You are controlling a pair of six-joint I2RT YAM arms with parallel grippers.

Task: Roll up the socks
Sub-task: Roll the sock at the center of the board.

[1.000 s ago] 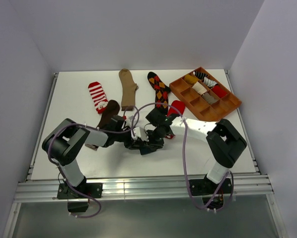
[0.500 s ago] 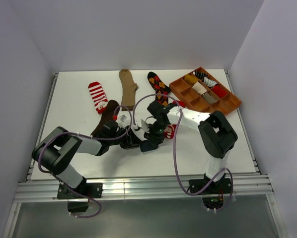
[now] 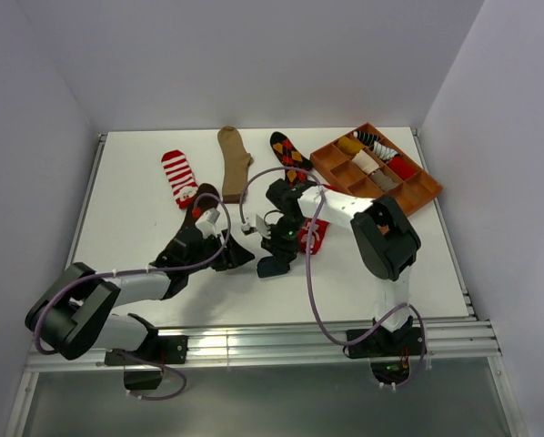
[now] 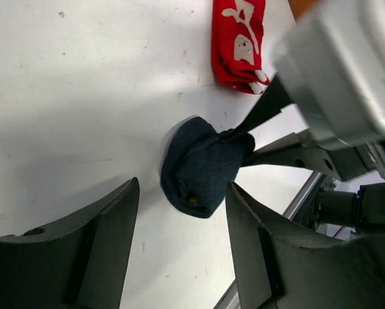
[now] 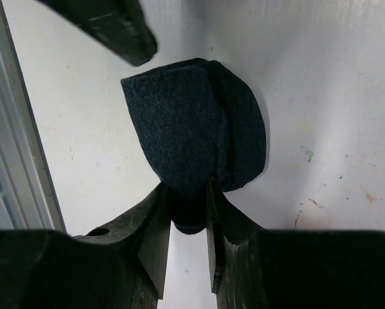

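Observation:
A navy sock (image 5: 192,132), rolled into a ball, lies on the white table, and my right gripper (image 5: 189,193) is shut on its near end. My left gripper (image 4: 183,212) stands open just short of the roll (image 4: 202,164), a finger on either side and not touching it. From above, both grippers meet mid-table: left (image 3: 234,257), right (image 3: 274,259). The red sock (image 3: 314,235) lies folded beside them. The red-white striped sock (image 3: 178,175), tan sock (image 3: 234,159), argyle sock (image 3: 290,157) and dark brown sock (image 3: 199,205) lie flat farther back.
A brown wooden compartment tray (image 3: 421,189) holding several rolled socks stands at the back right. Purple cables loop over both arms. The table's metal rail (image 3: 254,346) runs along the near edge. White walls close in left, right and back.
My left gripper opened, let go of the navy roll and drew back to the left. The right gripper kept its grip and its arm swung in toward the middle.

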